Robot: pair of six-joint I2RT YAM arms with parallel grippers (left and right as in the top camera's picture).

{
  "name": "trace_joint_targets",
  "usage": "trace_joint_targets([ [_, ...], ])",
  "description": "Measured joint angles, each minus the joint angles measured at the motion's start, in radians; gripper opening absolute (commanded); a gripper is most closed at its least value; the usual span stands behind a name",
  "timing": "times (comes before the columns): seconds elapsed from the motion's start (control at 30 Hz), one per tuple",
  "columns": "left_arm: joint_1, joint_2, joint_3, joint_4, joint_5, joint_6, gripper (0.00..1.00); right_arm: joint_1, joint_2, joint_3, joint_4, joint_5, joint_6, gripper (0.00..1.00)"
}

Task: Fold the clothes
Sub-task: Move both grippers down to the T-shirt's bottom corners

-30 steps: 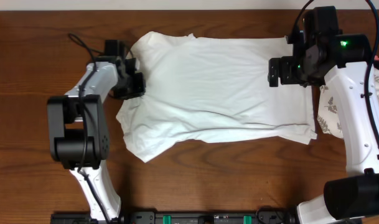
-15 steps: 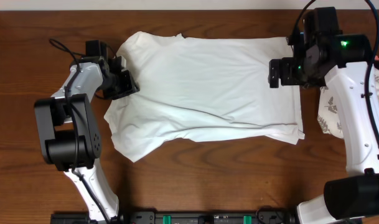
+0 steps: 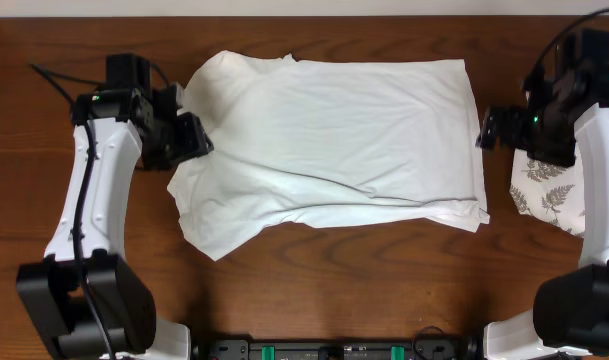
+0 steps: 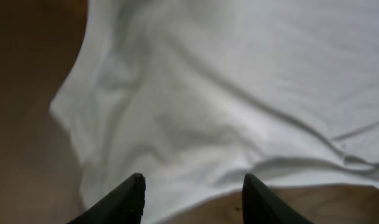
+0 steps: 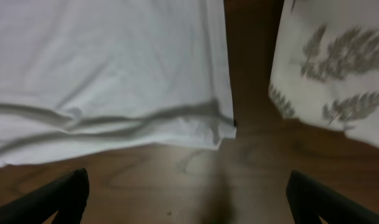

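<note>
Left gripper [image 3: 191,137] is open and holding nothing. In the left wrist view, the gap between the fingers [image 4: 132,194] shows only shirt fabric and a strip of wood. It sits at the collar-end edge of the white T-shirt [image 3: 334,130], by the far sleeve. Can't tell if it touches the cloth.

Right gripper [image 3: 487,128] is also open, jaws spread wide and empty. It's over bare table [image 3: 334,290] just off the shirt's hem edge, between the shirt and the fern-print cloth [image 3: 546,185].

The T-shirt lies spread flat mid-table, collar end to the left and hem to the right, plain white side up. A long crease ridge runs along its near side. The near sleeve is splayed toward front-left, and the near hem corner looks slightly doubled over.
</note>
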Motion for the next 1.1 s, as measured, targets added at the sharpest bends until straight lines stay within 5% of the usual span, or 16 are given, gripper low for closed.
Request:
trace_joint_targets([
  [0.2,-0.003,0.006,-0.020,-0.093,-0.040,-0.043,0.50,-0.023,0.000,-0.203,0.093,-0.011,0.000,0.99],
  [0.8,-0.013,-0.270,-0.454,-0.025,-0.025,-0.055,0.50,-0.067,0.001,-0.630,0.463,-0.172,-0.017,0.99],
  [1.1,-0.013,-0.293,-0.464,-0.031,0.032,-0.055,0.50,-0.066,0.001,-0.656,0.526,-0.193,-0.044,0.84],
])
